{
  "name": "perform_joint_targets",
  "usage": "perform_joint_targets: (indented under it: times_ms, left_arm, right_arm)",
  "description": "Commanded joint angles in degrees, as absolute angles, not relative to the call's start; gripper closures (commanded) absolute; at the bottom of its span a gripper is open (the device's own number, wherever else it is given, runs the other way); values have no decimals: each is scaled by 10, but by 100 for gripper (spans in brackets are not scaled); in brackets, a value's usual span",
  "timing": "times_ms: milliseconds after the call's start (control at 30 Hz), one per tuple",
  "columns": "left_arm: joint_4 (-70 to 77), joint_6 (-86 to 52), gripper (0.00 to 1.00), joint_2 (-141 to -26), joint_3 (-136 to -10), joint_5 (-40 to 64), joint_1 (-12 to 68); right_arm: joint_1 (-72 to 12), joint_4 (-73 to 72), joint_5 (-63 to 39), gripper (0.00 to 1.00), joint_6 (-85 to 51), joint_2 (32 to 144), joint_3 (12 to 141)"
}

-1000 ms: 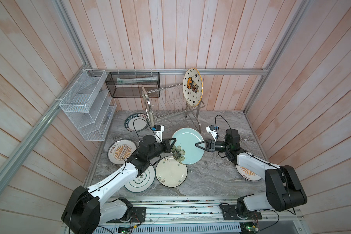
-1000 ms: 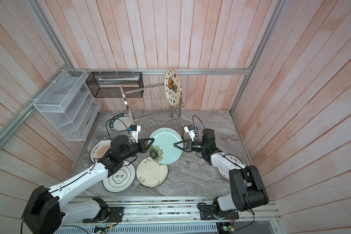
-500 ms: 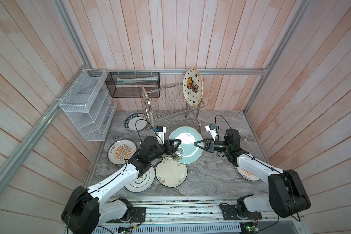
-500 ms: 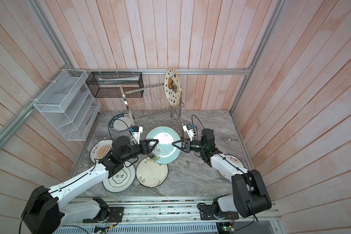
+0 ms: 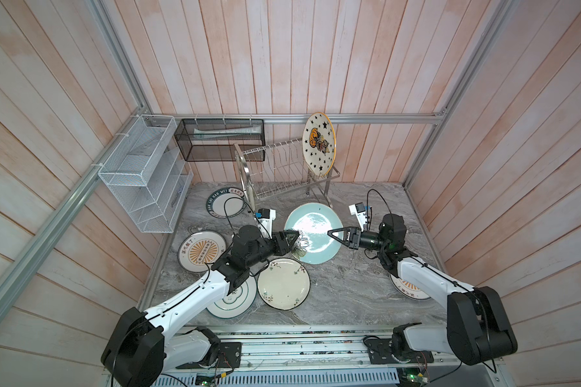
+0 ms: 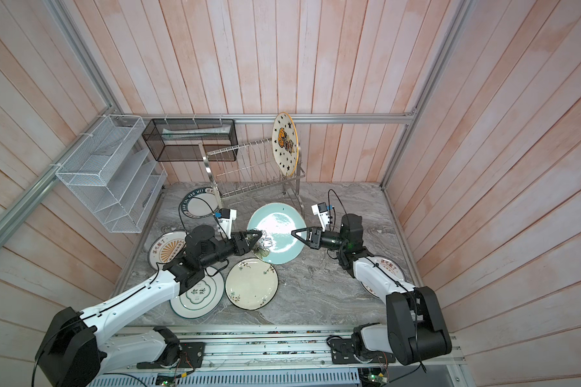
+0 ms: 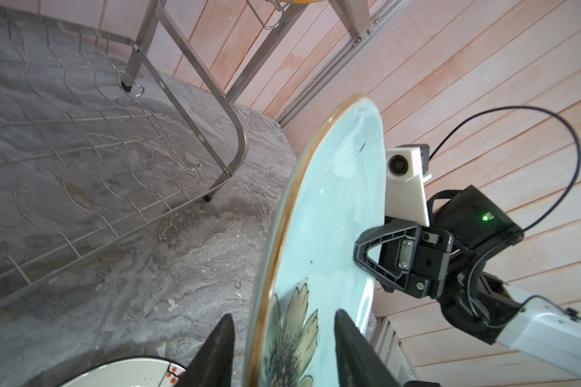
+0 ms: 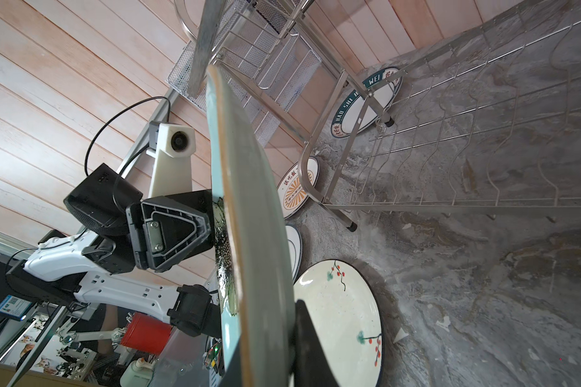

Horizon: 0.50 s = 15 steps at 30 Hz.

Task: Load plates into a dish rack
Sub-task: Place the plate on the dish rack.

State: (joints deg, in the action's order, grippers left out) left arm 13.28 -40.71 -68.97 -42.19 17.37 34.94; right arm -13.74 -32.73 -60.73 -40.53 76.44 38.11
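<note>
The right gripper (image 5: 329, 233) has its fingers (image 8: 307, 335) pinched shut on the rim of the blue plate (image 5: 316, 231), one finger under it and the other on its glazed face. Across the plate the left gripper (image 5: 295, 233) sits astride the opposite rim, by the painted flower. Its fingers (image 7: 217, 351) stand part open, and the left wrist view shows a gap between one of them and the plate's underside, so it is not clamping. The blue plate hangs between the two grippers, clear of the table (image 5: 349, 284), its face turned toward both top cameras and just in front of the rack (image 5: 275, 167). The rack's upper tier holds the star plate (image 5: 318, 144), standing on edge in a slot at its right end. Left of the rack, on the back wall, the black basket (image 5: 219, 150) holds a pale flat thing I cannot make out. The white shelf (image 5: 141, 174) hangs on the left wall. Five more plates lie flat on the table. A lettered plate (image 5: 223, 204) is by the rack's left foot, and a sunburst plate (image 5: 202, 251) is beside the left arm. A ringed plate (image 5: 233, 300) is partly under that arm, with a cream plate (image 5: 284, 283) just beside it. A second sunburst plate (image 5: 408, 289) is partly under the right arm.
</note>
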Motion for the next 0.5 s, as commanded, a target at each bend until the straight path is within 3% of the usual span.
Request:
perform_joint_targets:
  times_ms: [0, 100, 233, 367, 467]
  left_arm:
    - [149, -402, 59, -688, -427, 186, 350]
    - [152, -403, 78, -689, -426, 184, 350]
    - [156, -405, 84, -688, -426, 184, 351]
    - [157, -405, 98, -690, -428, 186, 351]
    - [162, -407, 100, -691, -429, 187, 351]
  right_arm:
    - [-140, -388, -629, 100, -415, 741, 383]
    - [-142, -390, -634, 100, -415, 739, 383]
    - [-145, -390, -636, 100, -412, 735, 383]
    - [-148, -388, -643, 100, -410, 733, 383]
    - [-153, -389, -654, 100, -410, 734, 383]
